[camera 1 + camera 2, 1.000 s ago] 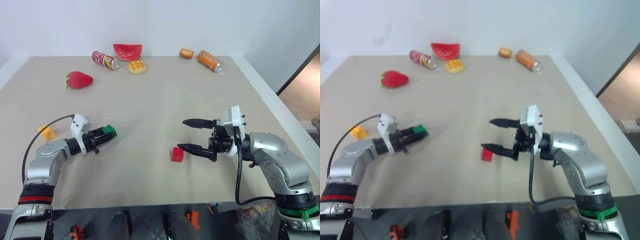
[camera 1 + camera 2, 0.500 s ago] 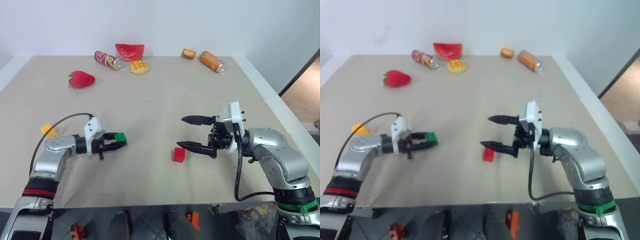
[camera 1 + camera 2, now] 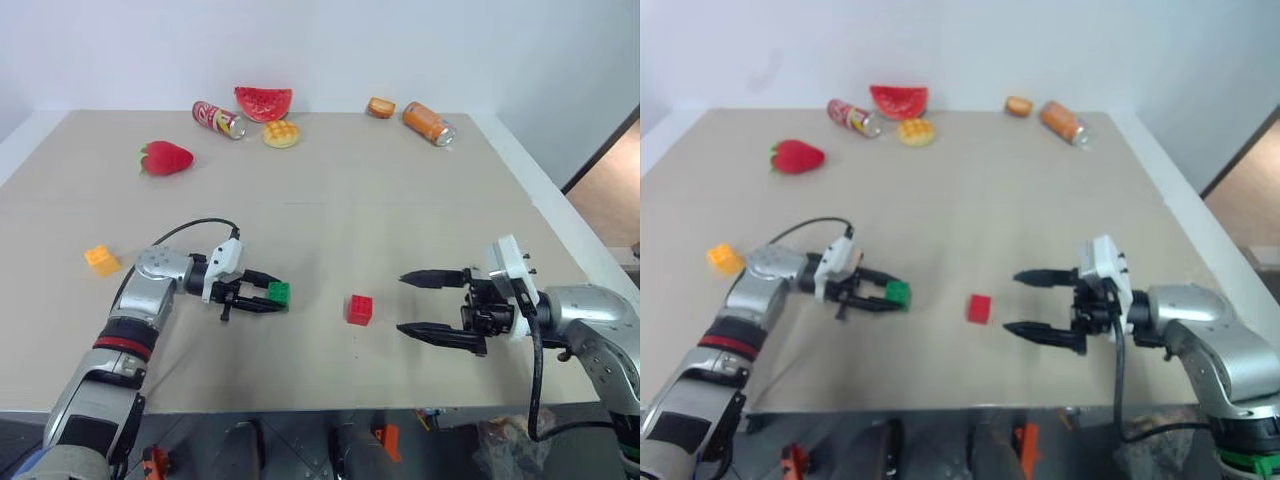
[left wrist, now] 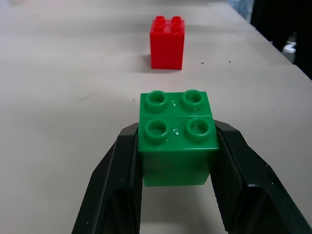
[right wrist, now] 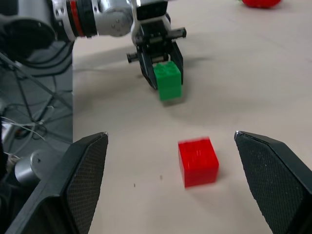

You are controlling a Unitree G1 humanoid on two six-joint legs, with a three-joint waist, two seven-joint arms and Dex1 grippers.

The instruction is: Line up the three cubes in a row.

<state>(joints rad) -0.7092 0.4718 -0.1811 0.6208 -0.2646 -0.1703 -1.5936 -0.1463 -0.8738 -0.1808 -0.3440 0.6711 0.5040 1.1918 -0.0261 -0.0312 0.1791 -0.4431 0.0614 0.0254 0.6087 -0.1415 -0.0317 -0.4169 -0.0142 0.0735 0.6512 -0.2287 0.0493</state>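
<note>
Three cubes: green cube (image 3: 279,292), red cube (image 3: 359,309), yellow-orange cube (image 3: 100,260)

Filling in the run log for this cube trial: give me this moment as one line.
left gripper: shut on green cube | right gripper: open, empty | red cube: on table between grippers | yellow cube: far left, apart

I can't read any words or numbers here. The red can (image 3: 216,118) far off on the left has some white marks on it, but they are too small for me to make out. The orange can (image 3: 424,122) far off on the right is the same.
</note>
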